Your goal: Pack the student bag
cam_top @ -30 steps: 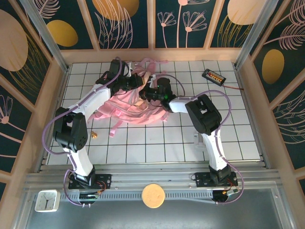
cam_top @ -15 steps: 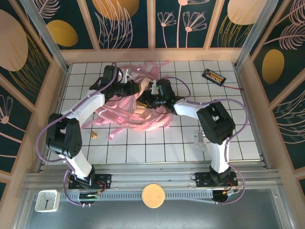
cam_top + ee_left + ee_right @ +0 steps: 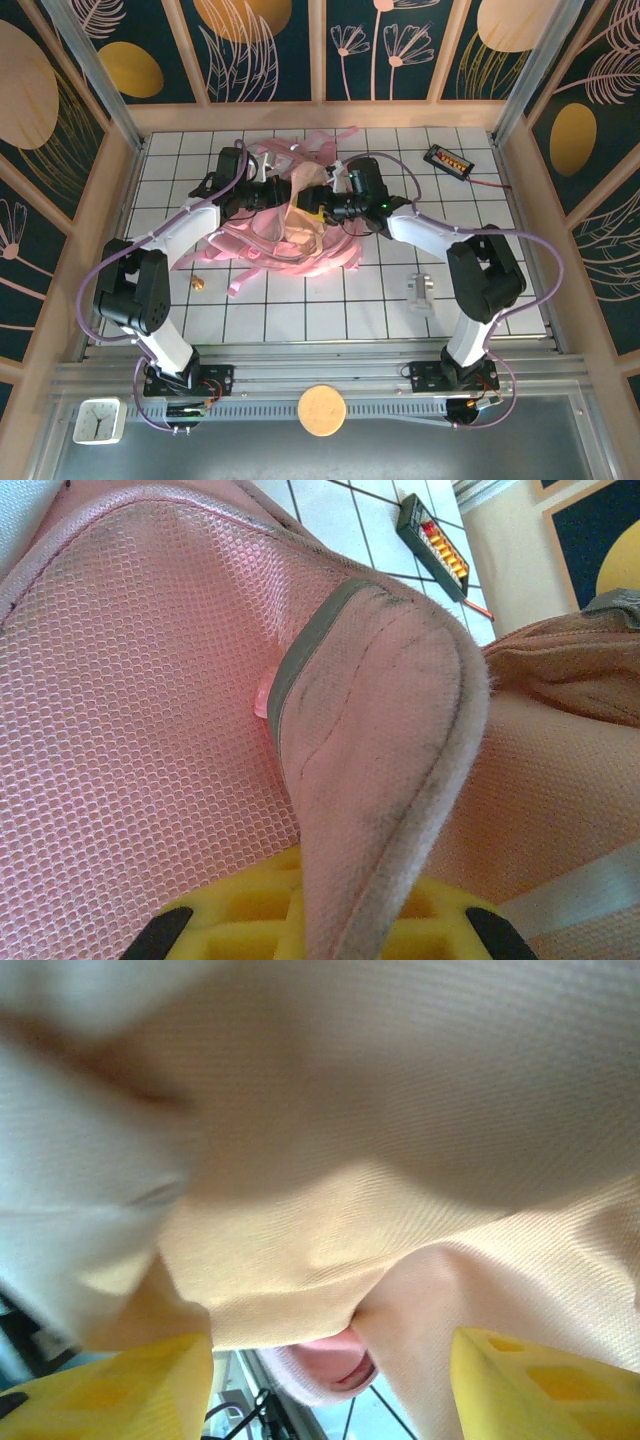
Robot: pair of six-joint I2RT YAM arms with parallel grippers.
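The student bag (image 3: 262, 228), a big soft pink backpack with straps trailing out, lies left of the table's middle. My left gripper (image 3: 283, 192) is shut on the bag's upper edge. In the left wrist view a pink flap with a grey strip (image 3: 380, 730) runs down between the yellow fingers (image 3: 240, 920) of the left gripper (image 3: 335, 925). My right gripper (image 3: 322, 206) stands open at the bag's mouth, right against a beige pouch (image 3: 301, 218). In the right wrist view the pouch's cloth (image 3: 350, 1200) hangs loose between the right gripper's (image 3: 330, 1380) wide-apart fingers (image 3: 545, 1385).
A black abacus-like bar with red and yellow beads (image 3: 447, 160) lies at the back right, also in the left wrist view (image 3: 435, 542). A small white part (image 3: 420, 290) stands right of centre and a small gold piece (image 3: 198, 284) front left. Wooden walls ring the tiled table (image 3: 330, 310).
The right jaws have spread from nearly closed to wide apart. The right arm's elbow has swung to the right, and the bag and its straps have shifted a little.
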